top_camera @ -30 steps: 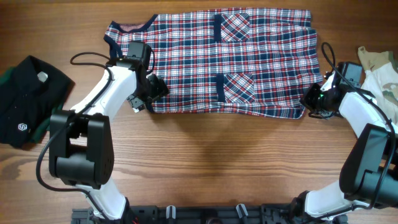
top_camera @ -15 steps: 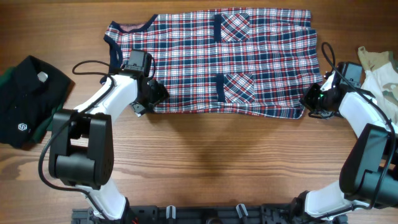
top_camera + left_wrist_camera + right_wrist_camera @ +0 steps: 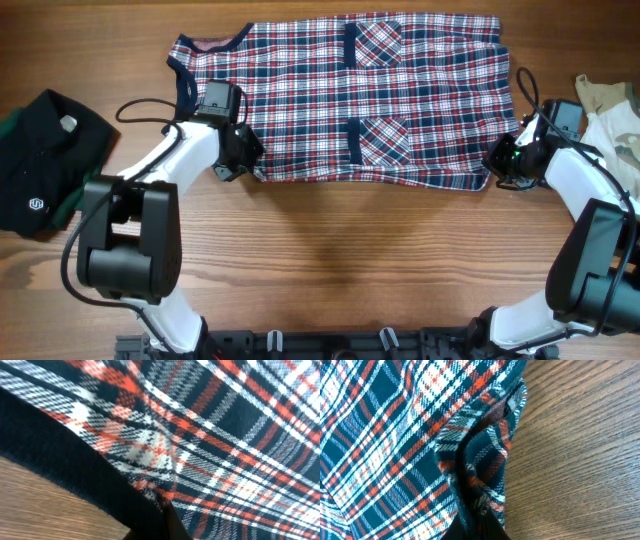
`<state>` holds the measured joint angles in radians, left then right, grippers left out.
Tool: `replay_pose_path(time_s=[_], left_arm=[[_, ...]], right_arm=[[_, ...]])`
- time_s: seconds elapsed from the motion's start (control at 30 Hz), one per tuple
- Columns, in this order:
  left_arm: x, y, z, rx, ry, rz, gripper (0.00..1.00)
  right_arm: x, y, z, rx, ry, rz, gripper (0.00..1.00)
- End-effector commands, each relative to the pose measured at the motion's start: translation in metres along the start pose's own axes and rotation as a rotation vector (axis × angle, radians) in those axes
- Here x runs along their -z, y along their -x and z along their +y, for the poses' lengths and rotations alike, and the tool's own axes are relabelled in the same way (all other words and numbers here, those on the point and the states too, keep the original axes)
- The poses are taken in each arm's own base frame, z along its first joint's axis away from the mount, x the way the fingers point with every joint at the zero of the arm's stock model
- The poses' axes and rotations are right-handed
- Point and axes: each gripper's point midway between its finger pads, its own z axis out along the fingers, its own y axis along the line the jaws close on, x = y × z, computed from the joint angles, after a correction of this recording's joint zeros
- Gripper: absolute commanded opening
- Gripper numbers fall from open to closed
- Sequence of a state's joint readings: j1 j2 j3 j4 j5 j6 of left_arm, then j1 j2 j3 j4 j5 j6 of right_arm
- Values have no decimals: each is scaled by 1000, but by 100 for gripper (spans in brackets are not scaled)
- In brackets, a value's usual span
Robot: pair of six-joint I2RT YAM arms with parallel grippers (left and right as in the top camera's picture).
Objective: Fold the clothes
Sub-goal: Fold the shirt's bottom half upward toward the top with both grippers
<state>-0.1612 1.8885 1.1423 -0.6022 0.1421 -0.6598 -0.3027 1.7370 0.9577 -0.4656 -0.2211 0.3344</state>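
At the far left of the overhead frame a black garment (image 3: 45, 170) lies bunched, part of it cut off by the edge. Next comes the left gripper (image 3: 243, 155), clamped together on the lower left corner of the plaid shirt (image 3: 420, 95). The shirt lies flat on the worktop (image 3: 330, 260) across the upper middle of the frame, its long axis running left to right. From both grippers the body of the shirt lies toward the top of the frame. The right gripper (image 3: 500, 160) is pinched on the lower right corner, so each arm has its own near corner. I'd guess the lower edge gets carried up over the rest. Both wrist views show plaid and some bare table, with the fingertips buried in bunched cloth, so I can't tell how many layers are caught. A white and beige garment (image 3: 612, 125) is cut off at the far right.
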Motion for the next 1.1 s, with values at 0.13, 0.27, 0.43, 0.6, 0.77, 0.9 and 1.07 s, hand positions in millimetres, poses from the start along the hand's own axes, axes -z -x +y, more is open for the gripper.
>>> replay_pose_path(time_s=[0.13,0.27,0.43,0.6,0.77,0.9,1.07], left_arm=[[40,36,-19,-1,-102,-125,4],[48,46,-29,-7,-129,-157,4],[49,47,-30,-15,-131,-160,4],[55,50,-33,-15,-130,-160,4],[66,60,-42,-19,-154,-190,4],[70,65,-47,-23,-170,-209,4],[72,72,-52,-27,-187,-241,4]], right_arm=[[13,10,9,4,5,23,4],[16,15,12,-29,9,11,4],[31,29,20,-29,13,1,4],[52,57,25,-69,-19,-61,4],[54,70,27,-117,-11,-118,4],[54,78,30,-125,2,-149,4],[33,84,28,-136,9,-145,4]])
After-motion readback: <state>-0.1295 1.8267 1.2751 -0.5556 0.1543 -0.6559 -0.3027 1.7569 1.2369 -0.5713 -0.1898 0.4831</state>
